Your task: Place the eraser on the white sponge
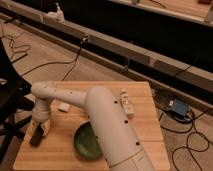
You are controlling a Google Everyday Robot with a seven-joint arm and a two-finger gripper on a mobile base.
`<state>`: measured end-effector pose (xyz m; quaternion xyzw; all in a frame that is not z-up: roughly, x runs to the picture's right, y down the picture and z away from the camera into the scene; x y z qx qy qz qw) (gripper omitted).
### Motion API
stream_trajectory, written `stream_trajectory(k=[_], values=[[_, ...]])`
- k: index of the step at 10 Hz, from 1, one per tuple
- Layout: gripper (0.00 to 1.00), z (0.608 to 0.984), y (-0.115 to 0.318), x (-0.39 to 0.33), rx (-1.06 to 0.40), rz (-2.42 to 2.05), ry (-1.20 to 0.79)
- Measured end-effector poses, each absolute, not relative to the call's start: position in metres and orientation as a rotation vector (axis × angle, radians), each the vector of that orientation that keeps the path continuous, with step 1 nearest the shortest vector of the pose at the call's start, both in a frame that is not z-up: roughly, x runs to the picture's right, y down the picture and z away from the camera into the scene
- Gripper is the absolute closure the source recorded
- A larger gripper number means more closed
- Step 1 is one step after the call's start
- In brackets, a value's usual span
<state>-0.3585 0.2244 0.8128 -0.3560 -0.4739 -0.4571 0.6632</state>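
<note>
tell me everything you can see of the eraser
The eraser is a small, flat black block with a matte look. It lies on the wooden table near the front left corner as seen, angled slightly. The pincer stands over its far end, shut on it. It lies apart from the white sponge.

Cream pincer (39, 127) on black eraser (35, 138); white sponge (64, 107), green bowl (87, 143).
</note>
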Motion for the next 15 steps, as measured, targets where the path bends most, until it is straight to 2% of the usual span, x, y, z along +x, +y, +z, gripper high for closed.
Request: stream_trajectory(k=[8, 13, 15], values=[[1.0, 0.807, 0.094, -0.266, -0.489, -0.699, -1.006], [1.0, 0.808, 0.092, -0.264, -0.482, -0.688, -1.006], [1.0, 0.825, 0.078, -0.25, -0.475, -0.622, -0.965]])
